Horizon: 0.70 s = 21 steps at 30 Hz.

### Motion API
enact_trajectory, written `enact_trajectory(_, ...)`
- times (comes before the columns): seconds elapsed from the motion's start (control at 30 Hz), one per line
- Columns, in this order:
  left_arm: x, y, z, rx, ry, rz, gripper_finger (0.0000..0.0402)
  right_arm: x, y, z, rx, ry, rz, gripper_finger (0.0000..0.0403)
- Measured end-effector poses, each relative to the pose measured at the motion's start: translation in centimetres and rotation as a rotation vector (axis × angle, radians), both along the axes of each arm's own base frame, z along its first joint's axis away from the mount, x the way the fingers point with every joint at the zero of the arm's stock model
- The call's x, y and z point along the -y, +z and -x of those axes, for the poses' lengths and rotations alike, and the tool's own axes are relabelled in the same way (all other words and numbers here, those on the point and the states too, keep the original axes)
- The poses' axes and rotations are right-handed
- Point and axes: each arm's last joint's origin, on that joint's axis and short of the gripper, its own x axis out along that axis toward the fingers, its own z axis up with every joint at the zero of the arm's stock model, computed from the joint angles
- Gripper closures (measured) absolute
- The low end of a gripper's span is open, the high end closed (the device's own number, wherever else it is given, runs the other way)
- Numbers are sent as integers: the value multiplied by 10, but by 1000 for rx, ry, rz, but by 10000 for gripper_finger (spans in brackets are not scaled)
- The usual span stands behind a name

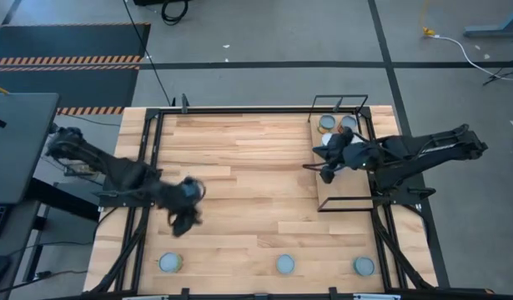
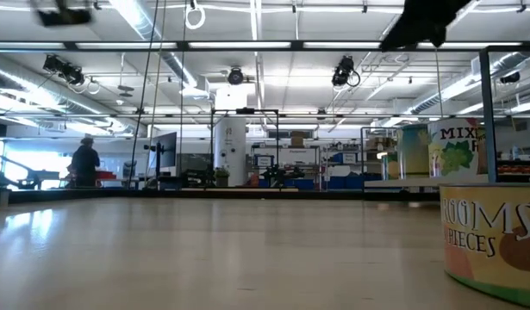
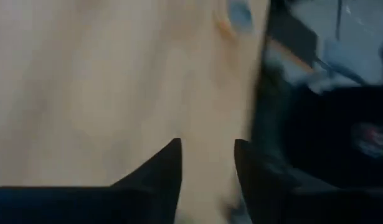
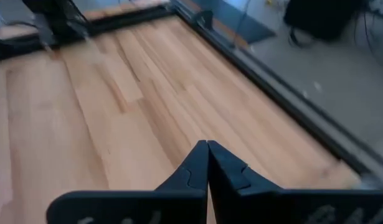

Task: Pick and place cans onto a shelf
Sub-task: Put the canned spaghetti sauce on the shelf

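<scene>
A: Cans first. Where do they sit?

B: Three cans stand in a row along the near edge of the table [image 1: 256, 167]: one at the left [image 1: 170, 263], one in the middle [image 1: 285, 264], one at the right [image 1: 364, 266]. Two more cans [image 1: 327, 123] sit side by side at the far end of the shelf [image 1: 344, 187], the second [image 1: 348, 122] just beside the first. A pale round object lies below them on the shelf, partly covered by the right arm; whether it is a can cannot be told. In the low view one labelled can [image 2: 493, 237] stands close to the camera at the picture's right.

A: Shelf position?

B: The shelf is a brown board in a black wire frame along the right side of the table, running from far to near.

A: Left gripper?

B: The left gripper [image 1: 186, 215] hangs over the left part of the table, above and slightly right of the left-hand can, apart from it. In the left wrist view its fingers [image 3: 160, 177] stand apart with bare wood between them. Nothing is held.

A: Right gripper?

B: The right gripper [image 1: 327, 172] reaches over the shelf's inner edge. In the right wrist view [image 4: 207, 163] its fingers are pressed together, tips touching, with nothing between them.
</scene>
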Motion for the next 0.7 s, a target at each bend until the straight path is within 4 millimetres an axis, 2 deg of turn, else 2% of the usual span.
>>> enact_trajectory(0.17, 56, -8, 17, -383, 58, 301, 327, -1, 3, -6, 46, 55, 75, 395)
enact_trajectory(0.3, 96, -29, 36, -696, 170, 371, 391, -1, -1, -8, 37, 78, 101, 395)
enact_trajectory(0.5, 143, -49, 51, -872, 280, 453, 397, -2, -9, -9, 12, 103, 119, 395)
enact_trajectory(0.7, 161, -78, 54, -1060, 348, 394, 399, -4, -17, -9, -9, 155, 86, 386)
